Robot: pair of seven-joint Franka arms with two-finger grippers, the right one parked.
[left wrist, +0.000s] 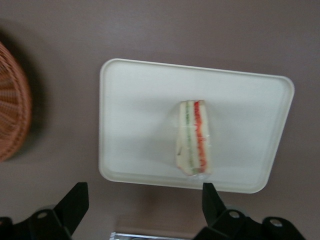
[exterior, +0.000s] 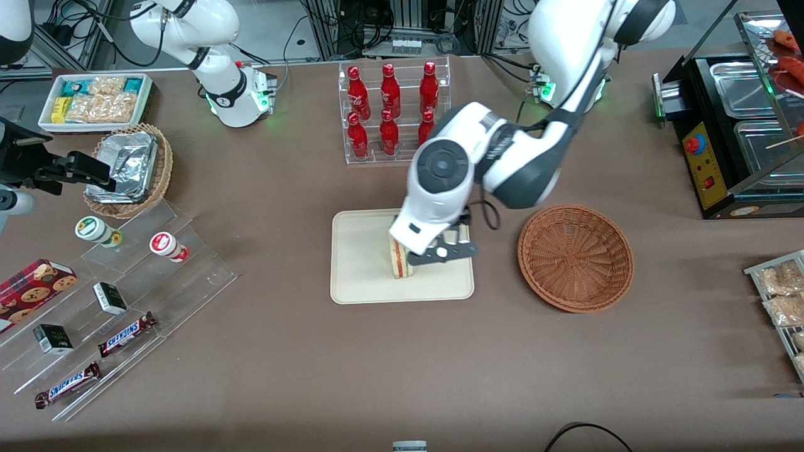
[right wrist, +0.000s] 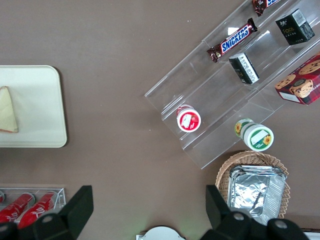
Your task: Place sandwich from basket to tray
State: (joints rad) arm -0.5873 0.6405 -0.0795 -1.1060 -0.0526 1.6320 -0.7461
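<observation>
Since the sandwich [left wrist: 193, 138] already sits on the tray [left wrist: 130, 100], basket [exterior: 575, 257] empty beside it, I'd call the release step done; my gripper [exterior: 433, 250] hovers above the tray, jaws spread apart, gripping nothing; next I'd probably just move away.

Brown matte table [exterior: 282, 376] filling most of the front view, evenly lit from above, soft shadows only. Along its edge farthest from the front camera: pale grey floor, tangled black cables [exterior: 81, 25], metal frame legs [exterior: 352, 25]. At the working arm's end: black appliance [exterior: 722, 144] with steel pans, yellow panel, red knob. At the parked arm's end: clear acrylic stepped stand [exterior: 125, 295]. Between them, clear rack of red bottles [exterior: 392, 113]
</observation>
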